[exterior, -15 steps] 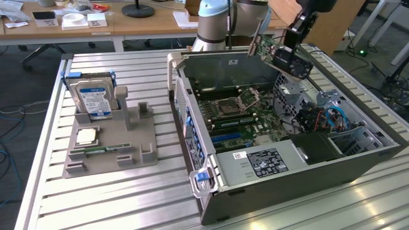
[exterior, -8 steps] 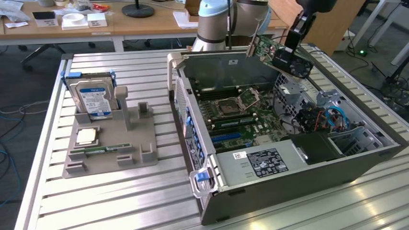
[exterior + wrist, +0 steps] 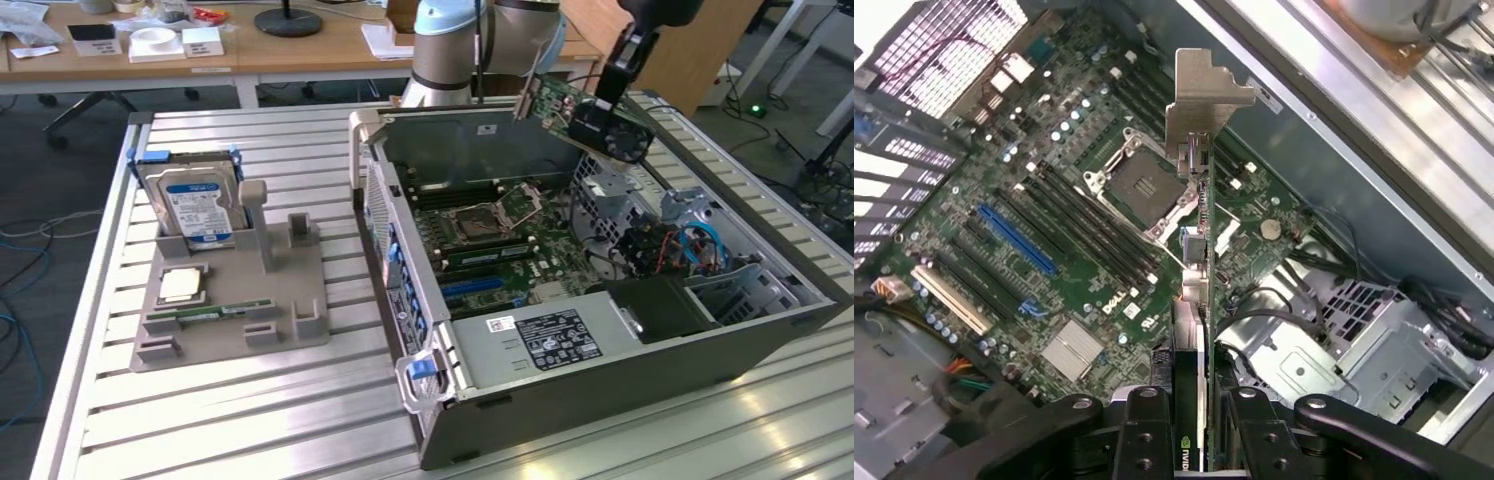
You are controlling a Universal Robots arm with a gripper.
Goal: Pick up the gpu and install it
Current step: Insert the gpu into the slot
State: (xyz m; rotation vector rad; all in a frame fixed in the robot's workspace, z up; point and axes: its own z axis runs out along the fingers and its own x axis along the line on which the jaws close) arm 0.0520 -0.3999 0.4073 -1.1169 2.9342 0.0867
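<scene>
The gpu (image 3: pixel 583 113), a green card with a black fan, hangs tilted above the far side of the open computer case (image 3: pixel 587 400). My gripper (image 3: pixel 611 92) is shut on it from above. In the wrist view the gpu (image 3: pixel 1199 270) is seen edge-on between my two black fingers (image 3: pixel 1144 435), its silvery bracket (image 3: pixel 1204 95) pointing away from me. Below it lies the green motherboard (image 3: pixel 1084 290) with a blue slot (image 3: pixel 1014 240) and a CPU socket (image 3: pixel 1144 185). The card is well above the board and touches nothing.
On the exterior view's left, a grey fixture (image 3: pixel 300 330) holds a silver hard drive (image 3: pixel 198 205), a CPU chip (image 3: pixel 183 285) and a RAM stick (image 3: pixel 200 312). Inside the case are a power supply (image 3: pixel 547 340), drive cages (image 3: pixel 727 290) and blue cables (image 3: pixel 701 245).
</scene>
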